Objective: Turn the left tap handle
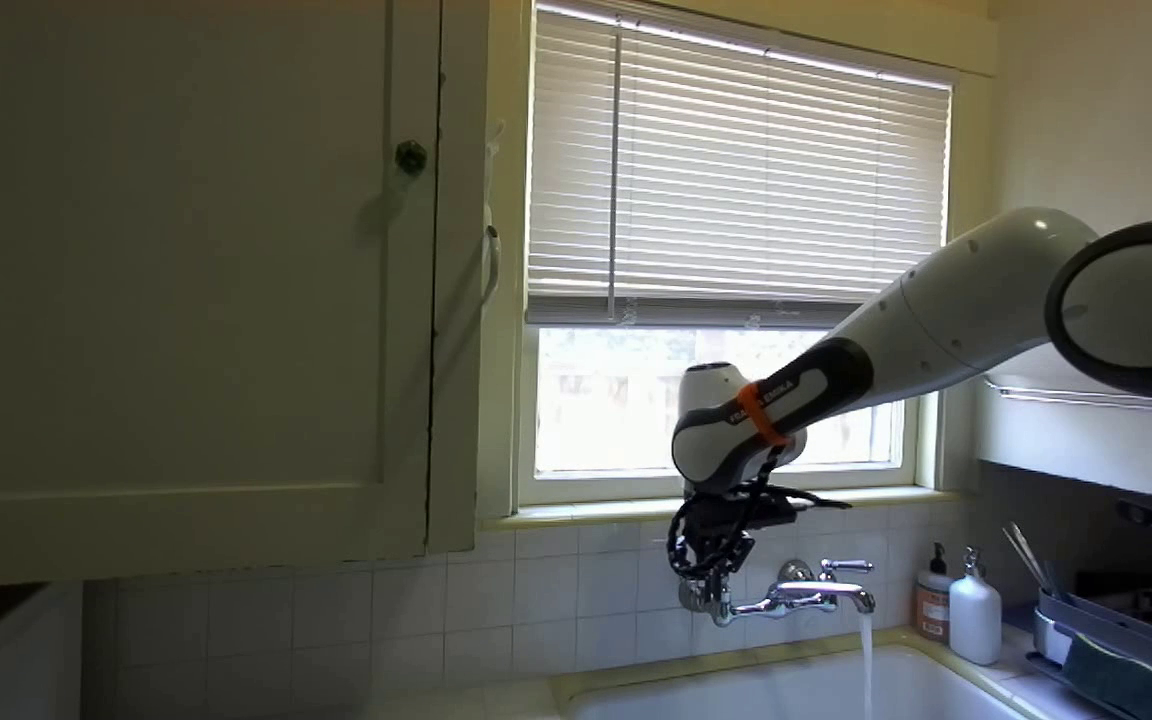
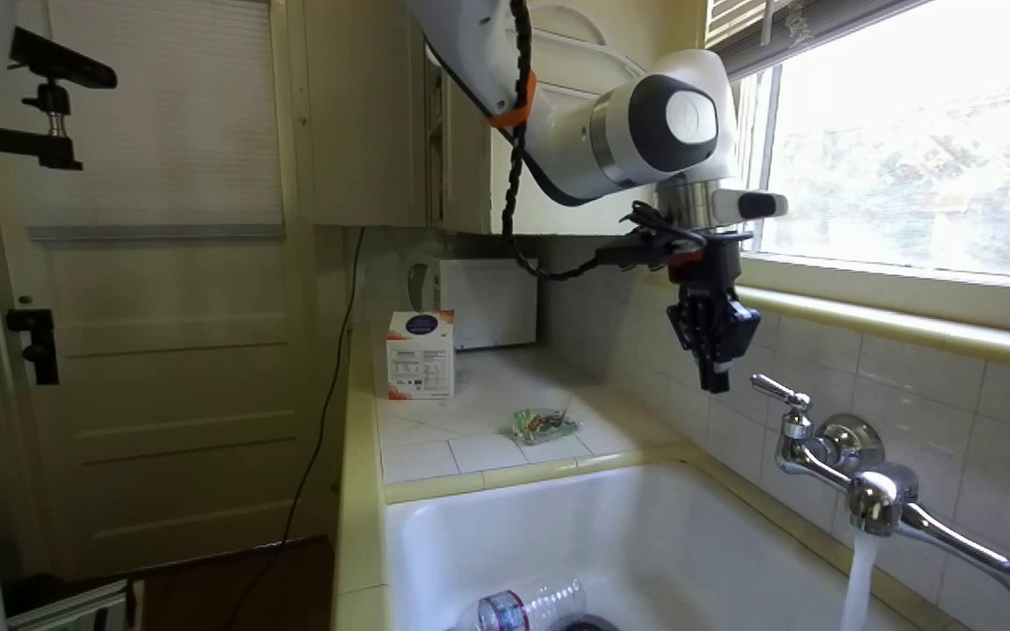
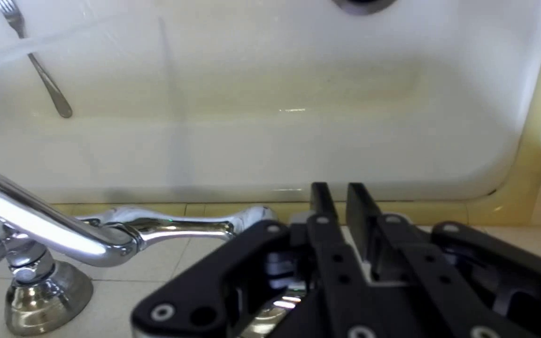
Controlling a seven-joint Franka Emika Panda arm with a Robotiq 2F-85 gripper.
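— Where's the left tap handle (image 2: 781,393)?

— At the far end of the tap (image 2: 961,541) in an exterior view, just beside the gripper (image 2: 715,379), a slim gap showing between them

— And how are the fingers (image 3: 322,204)?

— Loose, standing slightly apart in the wrist view

— The water (image 1: 867,665)?

— Running from the spout (image 1: 836,590) into the sink (image 2: 540,517), where a bottle (image 2: 531,605) and a fork (image 3: 49,84) lie
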